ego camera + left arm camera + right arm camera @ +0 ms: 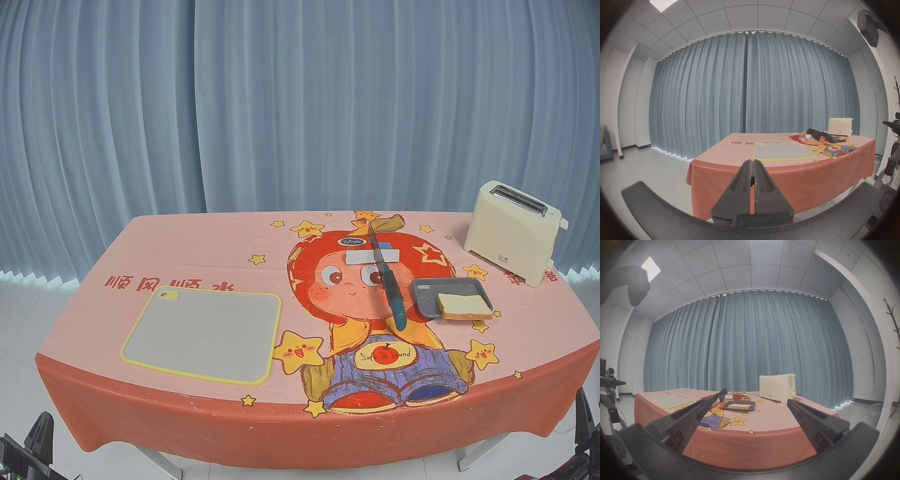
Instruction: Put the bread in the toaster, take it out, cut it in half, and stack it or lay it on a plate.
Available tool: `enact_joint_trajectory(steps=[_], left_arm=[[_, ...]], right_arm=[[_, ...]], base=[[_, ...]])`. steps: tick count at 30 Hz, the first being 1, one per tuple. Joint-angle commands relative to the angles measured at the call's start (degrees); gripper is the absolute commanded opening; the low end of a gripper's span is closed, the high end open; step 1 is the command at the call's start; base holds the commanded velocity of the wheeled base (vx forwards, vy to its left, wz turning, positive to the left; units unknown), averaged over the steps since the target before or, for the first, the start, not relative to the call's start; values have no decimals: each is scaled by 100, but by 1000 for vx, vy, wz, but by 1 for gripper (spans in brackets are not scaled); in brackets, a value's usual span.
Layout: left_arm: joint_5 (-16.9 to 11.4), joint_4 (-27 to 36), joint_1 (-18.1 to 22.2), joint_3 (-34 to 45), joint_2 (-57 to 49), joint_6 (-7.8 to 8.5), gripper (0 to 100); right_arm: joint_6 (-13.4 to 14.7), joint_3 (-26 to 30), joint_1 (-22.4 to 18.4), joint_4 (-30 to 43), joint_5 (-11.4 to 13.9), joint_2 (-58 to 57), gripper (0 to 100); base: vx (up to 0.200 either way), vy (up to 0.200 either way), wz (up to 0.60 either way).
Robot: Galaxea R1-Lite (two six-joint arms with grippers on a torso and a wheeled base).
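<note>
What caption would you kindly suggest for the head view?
Bread slice on a grey tray beside a knife, with a toaster and cutting board on the table.

You've got one toaster (514, 231) up on the worktop (187, 250), cream-coloured, and there's just one slice of bread (464, 305) to go with it. One dark tray (428, 294), a single one. Now the cutting gear: one knife (389, 281) with a blue handle, one small white block (359, 257), and one cutting board (203, 333), grey with a yellow rim. That's six single items for you, all on the one worktop. Count your end effectors and you get two: one left end effector (752, 161) and one right end effector (756, 397).
</note>
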Motion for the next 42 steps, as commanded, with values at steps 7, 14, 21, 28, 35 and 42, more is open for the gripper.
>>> enact_joint_trajectory(steps=[7, 14, 21, 28, 35, 42], left_arm=[[1, -6, 2, 101, 7, -2, 0], [1, -6, 2, 101, 7, -2, 0], [1, -6, 2, 101, 7, -2, 0], [1, -6, 2, 101, 7, -2, 0], [1, -6, 2, 101, -2, -2, 0], [1, -6, 2, 101, 7, -2, 0]], right_arm=[[12, -163, 45, 7, 101, 101, 100], [4, -251, 63, 16, 110, 435, 100], [-5, -620, 1, 16, 461, 918, 100], [-40, -858, 19, 16, 461, 1375, 100], [-49, -1042, 1, 16, 576, 1832, 100], [-49, -1200, 45, -1, 725, 2342, 100]], base=[[0, 0, 0], [0, 0, 0], [0, 0, 0], [0, 0, 0], [0, 0, 0], [0, 0, 0]])
